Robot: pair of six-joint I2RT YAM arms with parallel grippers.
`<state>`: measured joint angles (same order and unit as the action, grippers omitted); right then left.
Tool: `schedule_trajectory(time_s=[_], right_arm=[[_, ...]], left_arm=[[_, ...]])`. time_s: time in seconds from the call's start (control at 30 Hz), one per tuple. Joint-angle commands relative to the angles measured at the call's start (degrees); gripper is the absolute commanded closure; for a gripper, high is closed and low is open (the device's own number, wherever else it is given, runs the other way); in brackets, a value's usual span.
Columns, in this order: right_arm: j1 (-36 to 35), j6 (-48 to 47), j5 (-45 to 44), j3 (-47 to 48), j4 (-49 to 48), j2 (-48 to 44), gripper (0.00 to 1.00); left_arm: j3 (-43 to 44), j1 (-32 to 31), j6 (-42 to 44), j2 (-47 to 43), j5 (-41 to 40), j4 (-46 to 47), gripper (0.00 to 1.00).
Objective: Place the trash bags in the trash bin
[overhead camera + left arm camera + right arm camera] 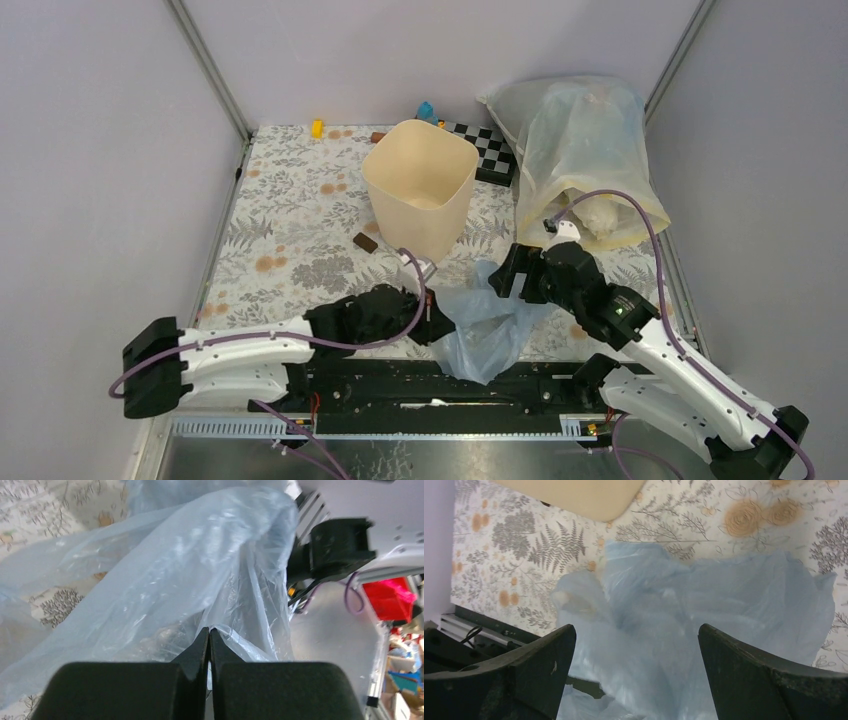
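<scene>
The table [290,230] wears a floral cloth with grey ferns and orange blooms. At its far right corner a big cloudy yellowish plastic sack [585,150] slumps, its mouth facing the near side. Just left of it, toward the far middle of the table, the cream trash bin [420,185] stands upright and open, apart from the sack. In the right wrist view only a corner of the bin [574,497] shows at the top.

The pale-blue trash bag [490,325] lies crumpled at the near edge, right of centre, on the near side of the bin and outside it. Its lower part drapes over the edge onto the black rail. It sits between the two grippers.

The left gripper [432,322] reaches in from the left at the bag's left side. In its wrist view the jaws of the left gripper [209,632] are pressed together on a fold of the bag [175,570], whose film fans out from the tips.

The right gripper [510,275] hangs over the bag's far right side. Its wrist view shows the right gripper [636,630] with jaws spread wide and the bag [704,620] beneath them, ungripped.

A checkerboard [490,150] lies behind the bin. A small brown block [365,241] rests by the bin's near left side, and a yellow block [317,128] sits at the far edge.
</scene>
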<state>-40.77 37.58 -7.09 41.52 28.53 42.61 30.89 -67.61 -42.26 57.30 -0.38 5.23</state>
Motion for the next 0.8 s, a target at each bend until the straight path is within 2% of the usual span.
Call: schedule_trajectory(time_s=[0.0, 0.17, 0.3, 0.5, 0.6, 0.67, 0.77], right_arm=[[-0.27, 2.9, -3.02, -2.54, 0.64, -1.29, 0.0], [-0.27, -1.35, 3.21, -3.05, 0.56, -1.81, 0.02], [-0.27, -3.7, 10.33, -2.69, -0.41, -0.15, 0.07], [-0.33, -3.37, 15.83, -2.8, -2.82, 4.09, 0.24], [-0.27, -2.86, 16.3, -3.12, -3.88, 3.71, 0.33], [-0.27, -2.8, 15.37, -3.34, -3.81, 3.18, 0.33], [-0.3, -2.57, 9.11, -3.48, -2.15, 1.65, 0.29]], left_arm=[[1.57, -3.63, 2.18, 3.76, -6.34, 2.57, 1.0], [2.34, -4.29, 2.97, 4.38, -8.59, 1.86, 1.0], [2.56, -4.28, 3.86, 3.05, -11.44, -0.39, 0.98], [4.89, -4.28, 6.3, 2.63, -16.94, -7.62, 0.98], [5.2, -4.2, 6.25, 2.31, -20.78, -11.06, 0.98], [5.71, -3.93, 4.49, 1.95, -25.54, -15.42, 0.97], [6.45, -1.38, 1.11, 0.89, -32.45, -23.07, 0.98]])
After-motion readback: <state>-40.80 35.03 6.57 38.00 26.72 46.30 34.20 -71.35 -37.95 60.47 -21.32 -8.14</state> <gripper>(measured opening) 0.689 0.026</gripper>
